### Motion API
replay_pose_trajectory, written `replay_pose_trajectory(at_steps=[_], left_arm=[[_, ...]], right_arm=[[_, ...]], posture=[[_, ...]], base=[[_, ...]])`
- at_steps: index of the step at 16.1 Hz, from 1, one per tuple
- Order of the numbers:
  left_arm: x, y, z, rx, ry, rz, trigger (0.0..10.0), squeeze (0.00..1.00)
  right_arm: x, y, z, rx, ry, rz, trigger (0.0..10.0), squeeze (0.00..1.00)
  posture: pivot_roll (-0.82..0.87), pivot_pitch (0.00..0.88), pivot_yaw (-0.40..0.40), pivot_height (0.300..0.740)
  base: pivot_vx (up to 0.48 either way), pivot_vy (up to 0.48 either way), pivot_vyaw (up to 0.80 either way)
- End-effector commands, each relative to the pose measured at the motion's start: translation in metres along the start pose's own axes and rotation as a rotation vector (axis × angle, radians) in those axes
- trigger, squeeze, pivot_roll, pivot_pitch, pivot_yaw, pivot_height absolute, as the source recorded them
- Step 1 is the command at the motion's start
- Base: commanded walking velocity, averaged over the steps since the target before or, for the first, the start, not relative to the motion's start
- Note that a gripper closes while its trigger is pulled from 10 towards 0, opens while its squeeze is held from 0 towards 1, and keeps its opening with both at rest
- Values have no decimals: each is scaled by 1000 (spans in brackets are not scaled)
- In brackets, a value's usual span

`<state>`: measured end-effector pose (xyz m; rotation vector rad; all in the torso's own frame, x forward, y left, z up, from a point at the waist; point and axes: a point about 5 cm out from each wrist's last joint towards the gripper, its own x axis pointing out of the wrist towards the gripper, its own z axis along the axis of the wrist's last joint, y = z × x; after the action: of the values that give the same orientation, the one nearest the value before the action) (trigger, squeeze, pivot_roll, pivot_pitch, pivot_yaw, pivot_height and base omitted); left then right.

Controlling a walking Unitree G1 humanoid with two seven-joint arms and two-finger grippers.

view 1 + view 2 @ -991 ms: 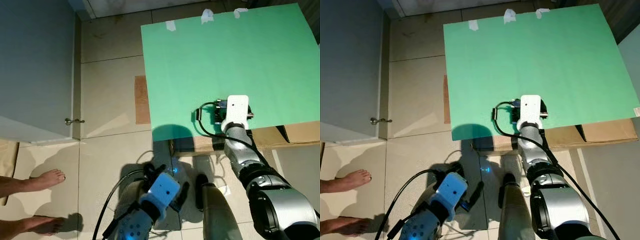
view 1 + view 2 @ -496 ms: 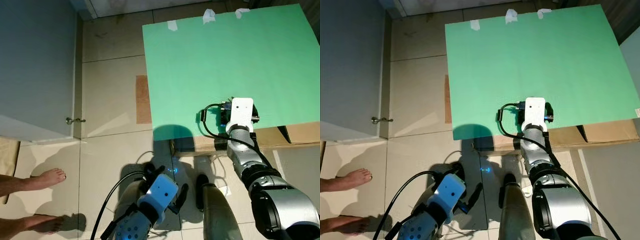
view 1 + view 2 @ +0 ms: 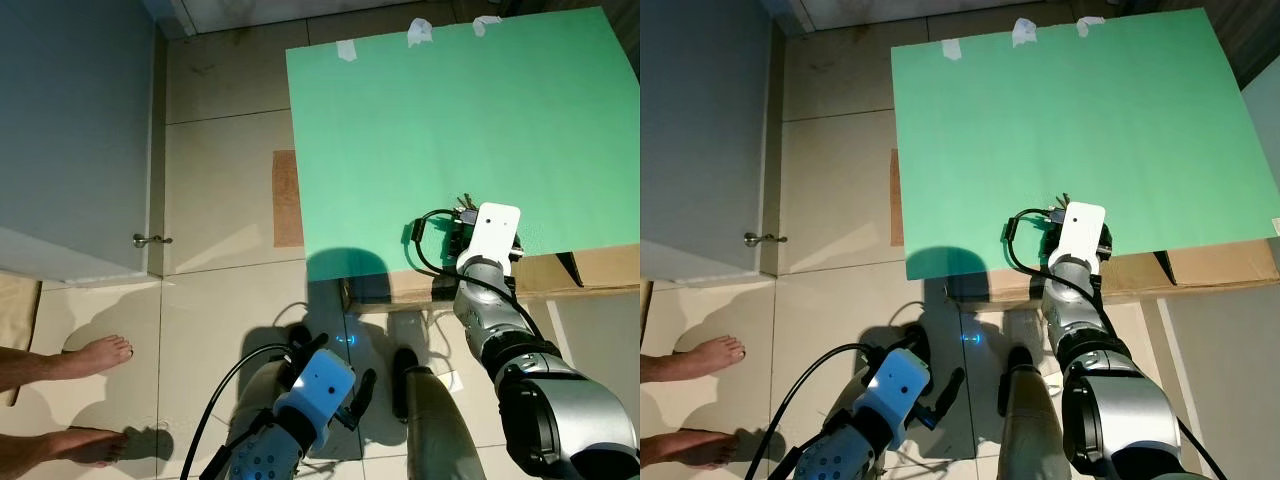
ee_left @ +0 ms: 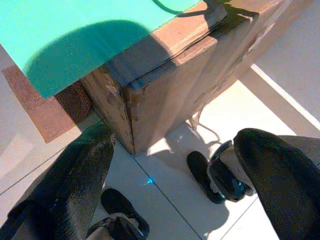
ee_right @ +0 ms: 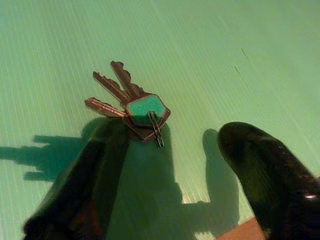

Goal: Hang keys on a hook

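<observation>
While its two black fingers stand apart and bare, the right gripper [image 5: 165, 170] hovers low over the near edge of the green board [image 3: 450, 120], with the keys [image 5: 131, 106] lying flat on the board just beyond the fingertips. One finger [image 5: 82, 185] sits just beside the key bow, its shadow reaching the bunch; the other [image 5: 270, 170] is off to the far side of the small ring. Whether the nearer finger touches the metal cannot be told. From the head views the keys [image 3: 462, 207] peek out just past the white wrist block, near the middle of the board's near edge.

Outward from there, the board rests on a cardboard box [image 3: 590, 265] standing on the tiled floor [image 3: 220, 200]. A door [image 3: 70, 130] with a small handle [image 3: 148, 240] stands at the left, and a person's bare feet [image 3: 95, 355] show at the near left. No hook can be made out in any view.

Down by the robot's legs, the left gripper [image 4: 170, 165] hangs idle with its fingers spread, near the box's corner.

The step in hand looks like the pickup: the keys are not yet gripped. The next move likely calls for lowering and shifting the spread fingers so they straddle the bow or ring, then closing without sliding the flat bunch away across the smooth board.
</observation>
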<state>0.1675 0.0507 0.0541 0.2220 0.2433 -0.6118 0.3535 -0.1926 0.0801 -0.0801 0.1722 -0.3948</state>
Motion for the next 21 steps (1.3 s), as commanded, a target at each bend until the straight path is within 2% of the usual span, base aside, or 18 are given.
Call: replay_pose_trajectory(at_steps=[1,8,21], left_arm=[[-5,-6,-7,-11,37,-27,10000,0],[-2,-5,-5,-9,32,-27,10000,0],[1,-5,-4,-7,31,-31,10000,0]], right_arm=[[-7,-2,-21,0,73,-2,0,0],[-10,4,-22,30,57,63,0,0],[-9,6,-16,40,28,77,0,0]], posture=[[27,463,113,740],[15,463,108,740],[14,467,109,740]], base=[[0,0,0],[0,0,0],[0,0,0]])
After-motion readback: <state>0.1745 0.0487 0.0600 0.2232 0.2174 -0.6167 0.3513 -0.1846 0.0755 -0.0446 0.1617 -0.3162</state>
